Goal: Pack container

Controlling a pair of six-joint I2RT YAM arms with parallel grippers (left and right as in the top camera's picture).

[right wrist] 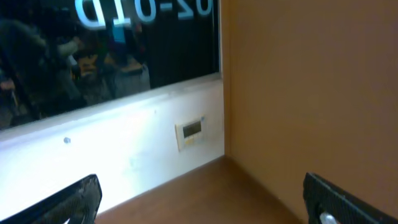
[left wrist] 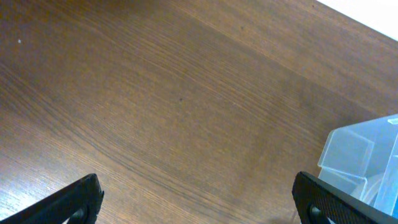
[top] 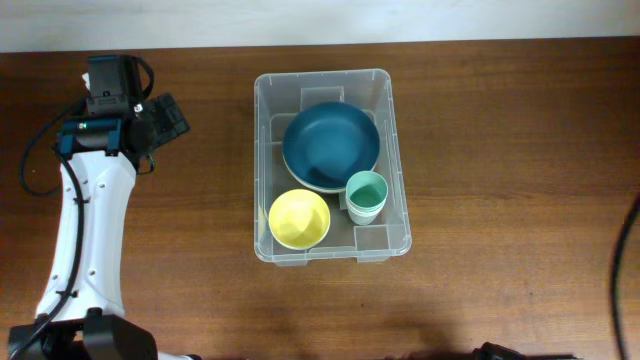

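The container point(top: 322, 77), a large clear plastic bin, stands on the table's middle. Inside it are a dark blue bowl point(top: 330, 145), a yellow bowl point(top: 299, 218) and a pale green cup point(top: 366, 195). My left gripper point(top: 168, 116) is open and empty over bare wood, well left of the bin. In the left wrist view point(left wrist: 199, 205) its fingers are spread wide, and a corner of the container point(left wrist: 364, 163) shows at the right edge. My right gripper point(right wrist: 202, 199) is open and empty. It faces a white wall and a dark window, and does not show in the overhead view.
The brown wooden table point(top: 500, 150) stretches to both sides of the bin. My left arm's white link point(top: 85, 230) runs along the left side. A black cable point(top: 628, 260) hangs at the right edge. A small wall panel point(right wrist: 190, 129) sits below the window.
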